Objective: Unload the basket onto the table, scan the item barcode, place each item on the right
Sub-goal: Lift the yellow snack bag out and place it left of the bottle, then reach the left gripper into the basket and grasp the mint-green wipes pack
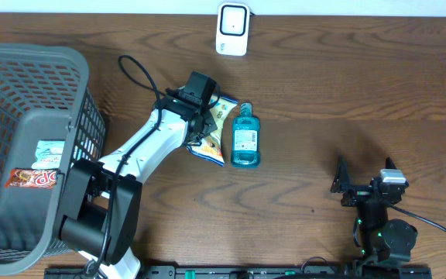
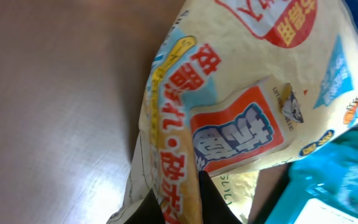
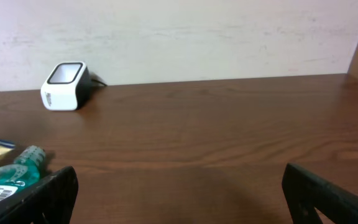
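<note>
Yellow snack bag (image 1: 221, 113) was found just left of the blue bottle (image 1: 245, 138), its edge pinched tight in the left gripper (image 1: 202, 124). Well right of the bottle, the right gripper (image 1: 366, 183) was seen with jaws spread wide.

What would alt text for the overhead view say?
The left gripper pinches a yellow snack bag mid-table, right beside a blue bottle lying flat. A white scanner sits at the far edge, a grey basket with packets stands at left, and the right gripper rests open at lower right.
</note>
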### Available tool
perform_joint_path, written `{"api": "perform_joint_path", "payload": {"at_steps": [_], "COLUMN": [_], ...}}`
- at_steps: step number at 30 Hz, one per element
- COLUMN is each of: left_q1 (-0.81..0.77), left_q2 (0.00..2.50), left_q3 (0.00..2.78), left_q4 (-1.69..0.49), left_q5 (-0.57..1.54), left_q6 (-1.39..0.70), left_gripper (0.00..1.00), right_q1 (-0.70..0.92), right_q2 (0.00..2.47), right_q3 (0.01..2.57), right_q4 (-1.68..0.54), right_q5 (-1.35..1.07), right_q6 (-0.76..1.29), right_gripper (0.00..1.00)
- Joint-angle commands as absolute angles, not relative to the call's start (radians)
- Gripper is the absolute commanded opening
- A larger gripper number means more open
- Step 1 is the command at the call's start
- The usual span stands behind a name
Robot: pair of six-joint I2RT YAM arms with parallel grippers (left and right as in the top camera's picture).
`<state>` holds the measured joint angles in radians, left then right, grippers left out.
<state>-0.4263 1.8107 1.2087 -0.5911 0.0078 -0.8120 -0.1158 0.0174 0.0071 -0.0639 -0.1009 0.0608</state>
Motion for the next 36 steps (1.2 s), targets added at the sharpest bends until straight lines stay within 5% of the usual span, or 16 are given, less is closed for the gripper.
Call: {"api": "perform_joint_path", "payload": {"at_steps": [1,3,5,6,14,26,36], "left_q1": [-0.451,-0.471,-0.484,-0.484,-0.415,-0.249,0.058], "left_q2": [1.814,1.814,1.804,1.797,1.623,1.421,1.337], "left_q3": [1.203,1.204,1.223,1.237,1.571,1.794,1.870], "left_q4": [-0.653,-0.680,-0.715,-0.735,-0.928,-0.927,-1.083], "left_q5": [-0.008,0.003,0.022,0.025,-0.038,-0.073,-0.343], "left_q6": [-0.957,-0.956,-0.955,-0.953,-0.820,-0.727,-0.715], "left_gripper": [0.09,0.34,0.85,0.88,0.92,0.93,0.93], "right_q1": [-0.103,-0.103,-0.103,-0.103,-0.103,-0.103,-0.103], "right_q2": [0.012,0.012,0.012,0.012,0.012,0.012,0.012], "right_q3": [0.006,0.006,0.006,0.006,0.006,0.006,0.006], "right_q4": [-0.067,-0.067,-0.067,-0.067,-0.067,-0.067,-0.067], "right_q5": [-0.104,-0.104,-0.104,-0.104,-0.104,-0.104,-0.104], "right_q6": [0.073,0.074,0.073,0.074,0.073,0.073,0.073], "right_gripper": [0.99,0.99,0.99,0.99,0.99,0.99,0.99]}}
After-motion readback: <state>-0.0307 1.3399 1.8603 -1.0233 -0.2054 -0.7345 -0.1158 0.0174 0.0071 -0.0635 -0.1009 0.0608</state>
